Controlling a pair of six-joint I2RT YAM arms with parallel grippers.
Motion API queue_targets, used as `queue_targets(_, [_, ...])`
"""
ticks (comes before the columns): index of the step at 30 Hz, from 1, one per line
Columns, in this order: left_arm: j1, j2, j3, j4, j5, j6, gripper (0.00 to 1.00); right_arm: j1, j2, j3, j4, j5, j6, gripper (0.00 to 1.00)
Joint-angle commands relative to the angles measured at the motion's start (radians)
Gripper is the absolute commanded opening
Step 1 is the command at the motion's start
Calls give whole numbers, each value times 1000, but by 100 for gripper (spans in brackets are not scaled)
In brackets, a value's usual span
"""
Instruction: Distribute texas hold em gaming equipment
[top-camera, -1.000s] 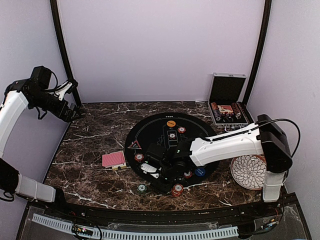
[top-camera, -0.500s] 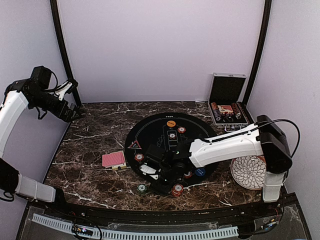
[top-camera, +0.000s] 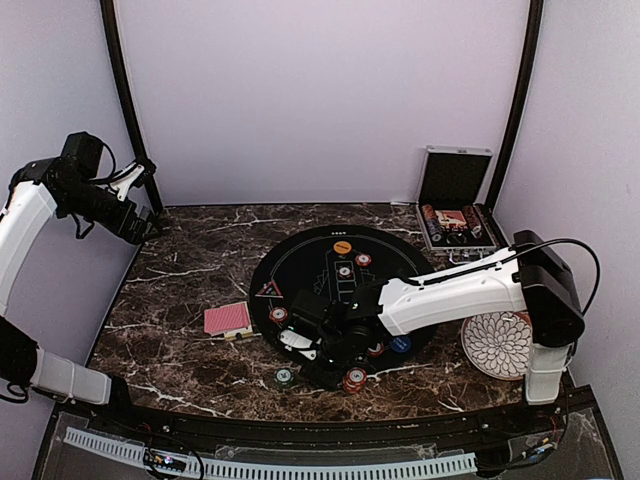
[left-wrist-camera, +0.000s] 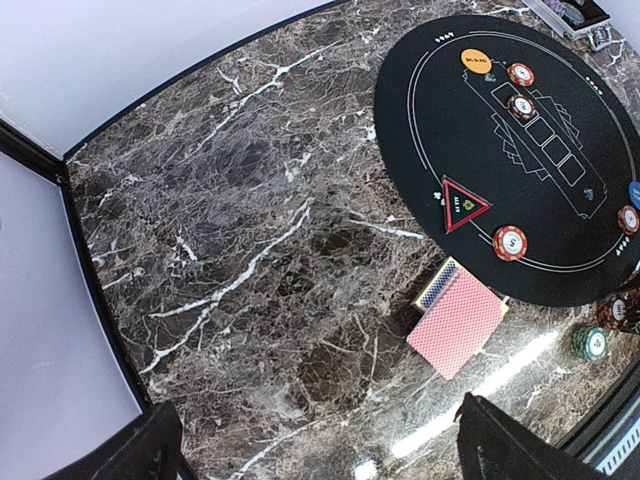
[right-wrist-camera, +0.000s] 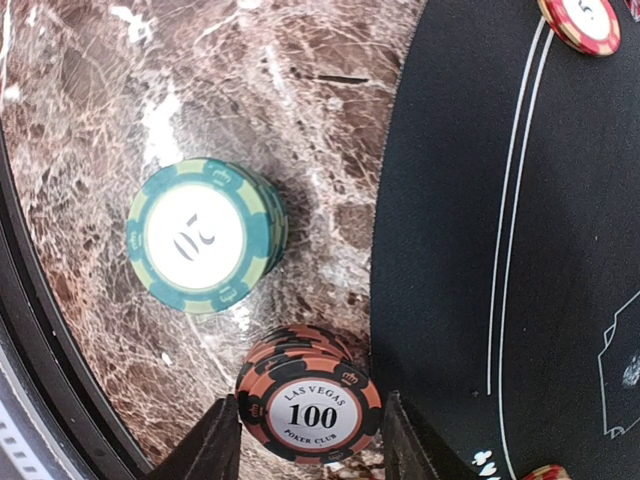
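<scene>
A stack of orange and black "100" poker chips (right-wrist-camera: 312, 405) stands on the marble just off the round black mat (right-wrist-camera: 480, 250). My right gripper (right-wrist-camera: 310, 432) is shut on it, one finger against each side. A green chip stack (right-wrist-camera: 205, 236) stands free beside it. From above, the right gripper (top-camera: 340, 362) is low at the mat's near edge. Red-backed cards (top-camera: 228, 319) lie left of the mat. A triangular marker (top-camera: 268, 290), an orange button (top-camera: 342, 246), a blue button (top-camera: 400, 343) and single chips lie on the mat. My left gripper (top-camera: 140, 222) hangs open, high at the far left.
A silver hinged case (top-camera: 455, 215) stands open at the back right with more chips inside. A white patterned plate (top-camera: 497, 343) sits at the right, beside the right arm's base. Black frame posts stand at both back corners. The table's front rim runs close to the chip stacks.
The right gripper and arm look the same as before. The left arm has not moved.
</scene>
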Motion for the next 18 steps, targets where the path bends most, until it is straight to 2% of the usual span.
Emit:
queue_targets(1, [-5,-15,22,-24,-4,13,99,12,5,18,12,10,5,46])
queue_targets(12, [-5,-14,23,-23,1,13,99,13,-18,23,3,32,-1,34])
queue_targets(18, [-5,-15,22,-24,-1,13,99,14,-25,34,-14,44,1,32])
